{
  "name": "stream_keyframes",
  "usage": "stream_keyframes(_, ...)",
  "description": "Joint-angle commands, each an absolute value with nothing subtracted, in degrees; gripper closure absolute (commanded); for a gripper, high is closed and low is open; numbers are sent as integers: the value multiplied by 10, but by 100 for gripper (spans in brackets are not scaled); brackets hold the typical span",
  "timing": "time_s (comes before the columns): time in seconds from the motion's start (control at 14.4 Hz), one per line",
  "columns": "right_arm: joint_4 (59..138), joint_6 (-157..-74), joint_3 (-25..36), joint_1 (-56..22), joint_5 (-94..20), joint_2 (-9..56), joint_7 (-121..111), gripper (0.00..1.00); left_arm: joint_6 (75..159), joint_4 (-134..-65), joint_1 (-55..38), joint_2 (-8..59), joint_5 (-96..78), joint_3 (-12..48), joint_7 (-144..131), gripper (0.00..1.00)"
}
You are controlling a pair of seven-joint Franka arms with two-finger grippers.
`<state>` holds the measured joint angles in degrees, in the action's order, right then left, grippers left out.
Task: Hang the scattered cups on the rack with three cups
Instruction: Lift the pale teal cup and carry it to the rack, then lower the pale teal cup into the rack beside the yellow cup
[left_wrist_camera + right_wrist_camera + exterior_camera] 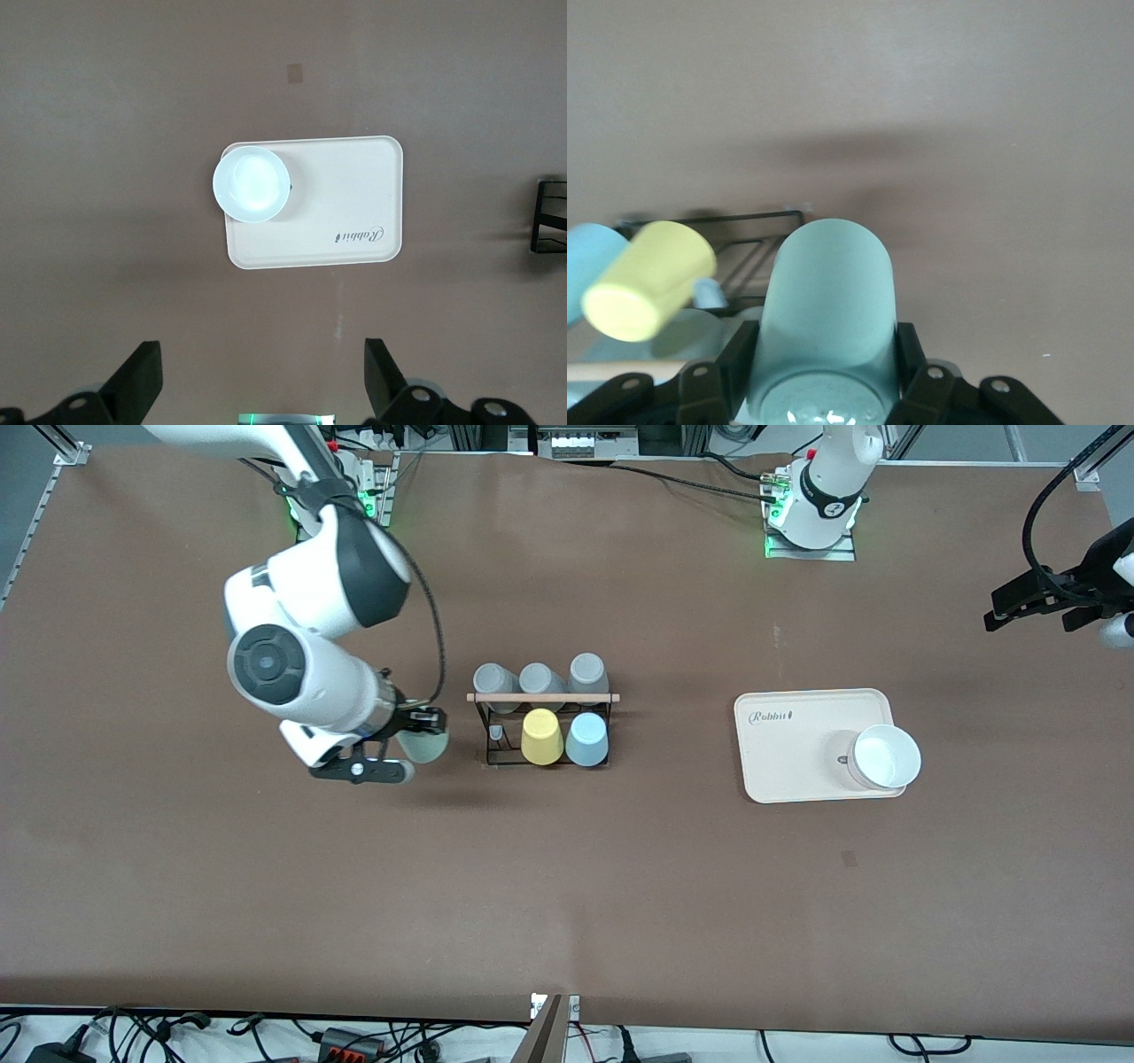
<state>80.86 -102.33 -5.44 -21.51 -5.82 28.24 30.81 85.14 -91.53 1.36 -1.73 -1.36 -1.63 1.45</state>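
Mint cup (826, 310) clamped in right end effector (824, 372) beside rack (542, 726); left end effector (262, 382) spread above tray (337, 204).

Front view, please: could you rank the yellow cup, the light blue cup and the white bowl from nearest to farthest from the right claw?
1. Yellow cup, on the rack's near row.
2. Light blue cup, beside it.
3. White bowl, on the tray toward the left arm's end.

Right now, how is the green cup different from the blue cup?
The green cup is gripped in the right hand beside the rack, up in the air; the blue cup already hangs on the rack next to the yellow cup. Green is minty, blue is sky-colored. Both are small, plain, without handles.
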Motion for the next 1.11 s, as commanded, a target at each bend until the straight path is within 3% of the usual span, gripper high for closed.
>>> stream_keyframes(0.0,745,-1009,-52,-249,-54,322,380,79,838,-900,17,-14,-18,-18,24,0)
stream_keyframes(1.04,722,-1030,-51,-295,-56,408,463,79,838,-906,17,-13,-18,-18,24,0)
